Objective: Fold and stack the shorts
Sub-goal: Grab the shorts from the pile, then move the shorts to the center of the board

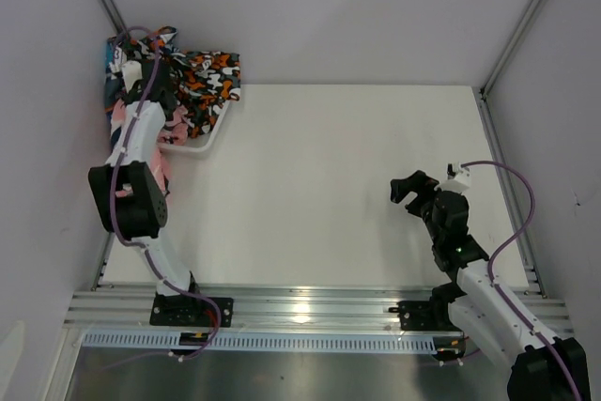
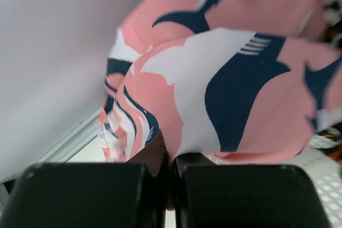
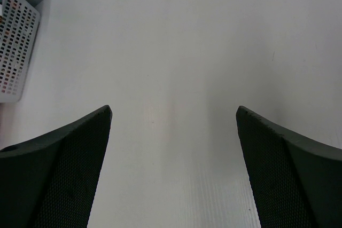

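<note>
In the overhead view, the three shorts are seen heaped in a white mesh basket (image 1: 212, 138) at the far left corner of the table (image 1: 338, 194). The black shorts (image 1: 212, 80), blotched orange and white, are draped over the basket's right side. The teal-navy shorts (image 1: 124, 52) are piled against the left wall, and the pink shorts (image 1: 118, 117) are partly hidden beneath the left arm (image 1: 131, 196). That arm is stretched forward from its base, elbow raised, with its wrist held above the pile. The right gripper (image 1: 409, 192) is held low over the bare table, well apart from the basket, with its fingers spread.

In the left wrist view, the pink shorts are seen close up, with large navy and white shapes across crumpled folds. A fold is pinched in the left gripper (image 2: 170, 177), whose black fingers are pressed together on it. The basket's mesh is seen at the lower right.

In the right wrist view, both fingers (image 3: 59, 174) are spread wide above the white tabletop, nothing between them. The basket is seen at the far upper left.
</note>
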